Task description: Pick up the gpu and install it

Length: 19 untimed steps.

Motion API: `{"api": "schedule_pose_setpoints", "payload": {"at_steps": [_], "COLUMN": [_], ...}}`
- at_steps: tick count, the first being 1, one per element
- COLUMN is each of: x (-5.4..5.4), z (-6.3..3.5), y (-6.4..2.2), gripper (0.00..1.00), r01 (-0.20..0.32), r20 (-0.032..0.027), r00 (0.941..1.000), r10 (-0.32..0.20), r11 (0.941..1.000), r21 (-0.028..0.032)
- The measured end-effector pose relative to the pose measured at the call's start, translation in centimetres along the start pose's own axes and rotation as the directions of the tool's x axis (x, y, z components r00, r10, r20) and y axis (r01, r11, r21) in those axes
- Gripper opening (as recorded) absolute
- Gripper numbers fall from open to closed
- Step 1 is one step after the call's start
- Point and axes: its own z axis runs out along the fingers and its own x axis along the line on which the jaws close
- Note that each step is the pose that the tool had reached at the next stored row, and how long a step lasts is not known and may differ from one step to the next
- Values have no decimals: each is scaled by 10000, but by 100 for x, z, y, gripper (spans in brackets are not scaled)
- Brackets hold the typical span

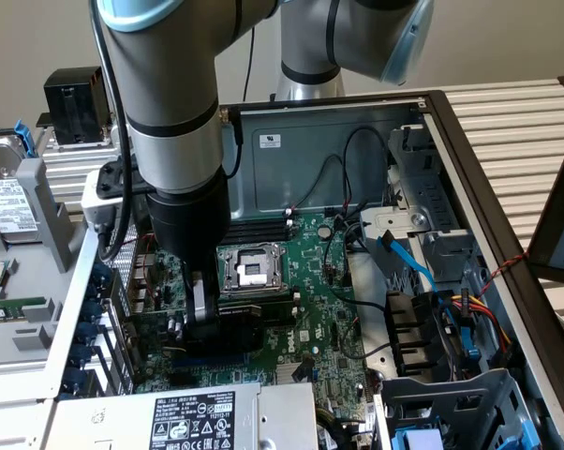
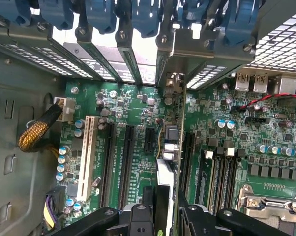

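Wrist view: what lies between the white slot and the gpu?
In the wrist view, three empty black slots on the motherboard: one long slot, a second long slot, then a short slot nearest the gpu.

The counter (image 1: 535, 122), slatted and pale, carries an open computer case (image 1: 479, 178) lying on its side. At the exterior view's left a grey metal rack (image 1: 38, 234) stands beside the case, holding a hard drive (image 1: 6, 202), with a black box (image 1: 76, 103) behind it.
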Motion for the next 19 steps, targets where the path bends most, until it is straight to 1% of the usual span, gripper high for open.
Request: {"api": "schedule_pose_setpoints", "payload": {"at_steps": [19], "x": [0], "z": [0], "y": [0], "gripper": [27], "r01": [0], "r20": [-2], "r00": [10000], "r10": [0], "r11": [10000], "r21": [-1]}}
